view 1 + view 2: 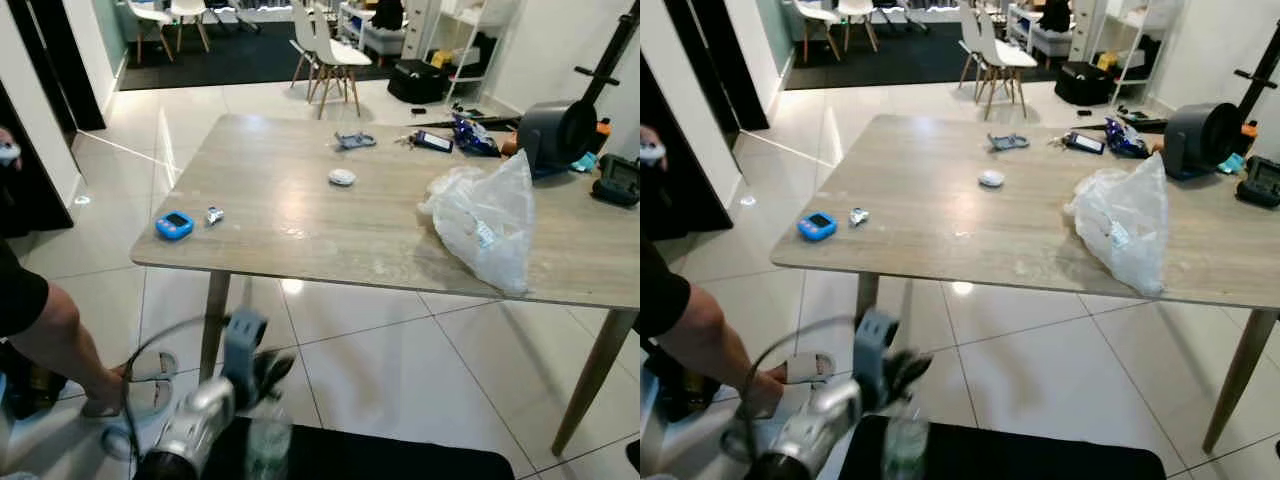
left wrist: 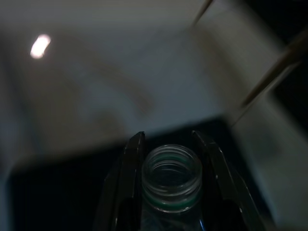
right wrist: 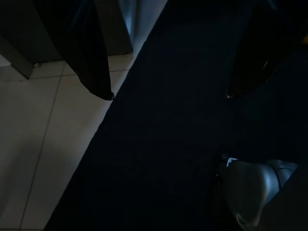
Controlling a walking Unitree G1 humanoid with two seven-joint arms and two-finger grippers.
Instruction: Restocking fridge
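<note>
Low at the bottom left, my left gripper (image 1: pixel 266 374) is shut on a clear plastic bottle (image 1: pixel 268 442). The left wrist view shows the bottle (image 2: pixel 172 179) with an open threaded neck and a green ring, and a black finger (image 2: pixel 129 166) pressed against each side of it. The bottle hangs over a black mat (image 1: pixel 400 458) on the tiled floor. My right gripper (image 3: pixel 168 95) is open, its fingers spread wide above the edge of the same black mat (image 3: pixel 159 159) with nothing between them.
A wooden table (image 1: pixel 300 200) stands ahead with a white plastic bag (image 1: pixel 485 225), a blue device (image 1: pixel 174 225) and small items on it. A person's leg (image 1: pixel 55 340) is close at the left. White chairs (image 1: pixel 330 50) stand beyond.
</note>
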